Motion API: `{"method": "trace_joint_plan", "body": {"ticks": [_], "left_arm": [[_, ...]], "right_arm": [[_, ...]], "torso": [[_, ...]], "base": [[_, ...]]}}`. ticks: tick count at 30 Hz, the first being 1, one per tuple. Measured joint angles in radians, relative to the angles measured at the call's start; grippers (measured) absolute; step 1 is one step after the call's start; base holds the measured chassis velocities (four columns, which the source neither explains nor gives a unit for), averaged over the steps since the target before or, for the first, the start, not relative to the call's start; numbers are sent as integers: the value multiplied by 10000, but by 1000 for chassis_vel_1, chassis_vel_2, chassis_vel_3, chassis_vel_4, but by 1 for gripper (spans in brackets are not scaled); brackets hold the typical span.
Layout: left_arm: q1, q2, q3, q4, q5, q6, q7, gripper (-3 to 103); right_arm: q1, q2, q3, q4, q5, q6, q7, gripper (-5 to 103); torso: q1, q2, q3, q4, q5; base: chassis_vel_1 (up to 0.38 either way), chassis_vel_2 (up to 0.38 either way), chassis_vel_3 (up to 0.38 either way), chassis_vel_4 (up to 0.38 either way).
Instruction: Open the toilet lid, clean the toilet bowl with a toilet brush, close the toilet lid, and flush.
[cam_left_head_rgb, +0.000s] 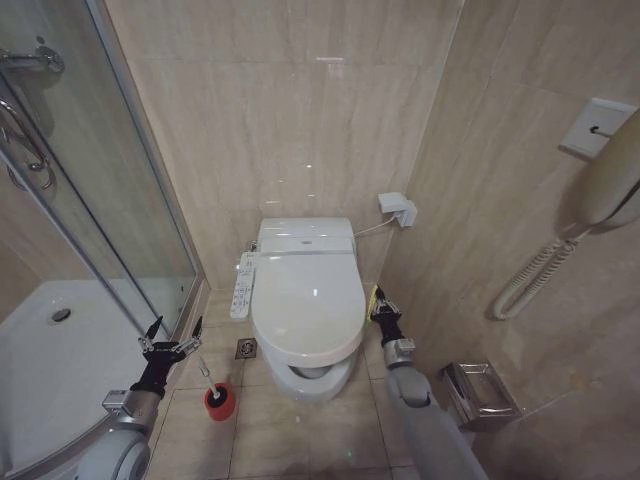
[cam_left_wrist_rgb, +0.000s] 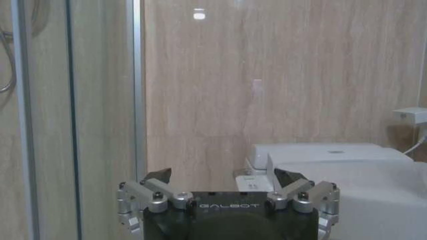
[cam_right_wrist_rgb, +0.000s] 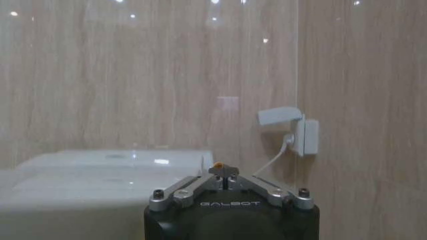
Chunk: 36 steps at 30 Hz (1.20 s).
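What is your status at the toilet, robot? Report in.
Left gripper open, hovering above the toilet brush. Right gripper shut, beside the toilet lid at its strap. Lid partly raised. Nothing in the way.

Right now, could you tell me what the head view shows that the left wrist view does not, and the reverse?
Head view alone: the toilet brush standing in its red holder on the floor left of the toilet bowl, the shut right gripper at the green-yellow strap on the lid's right edge, and a wall phone.

Left wrist view alone: a close look at the open left gripper, with nothing between its fingers.

Both: the partly raised toilet lid, the shower door frame, and the wall plug.
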Motion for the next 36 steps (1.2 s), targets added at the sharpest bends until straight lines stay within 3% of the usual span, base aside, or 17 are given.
{"method": "trace_joint_plan", "body": {"ticks": [17, 36], "left_arm": [[0, 0, 0, -1, 0, 0, 0, 100], [0, 0, 0, -1, 0, 0, 0, 100]], "right_arm": [[63, -303, 159, 915, 589, -368, 156, 0], [858, -161, 231, 800, 688, -642, 531, 0]], "torso": [[0, 0, 1, 1, 0], [0, -2, 1, 0, 0]], "base": [[0, 0, 0, 0], [0, 0, 0, 0]]}}
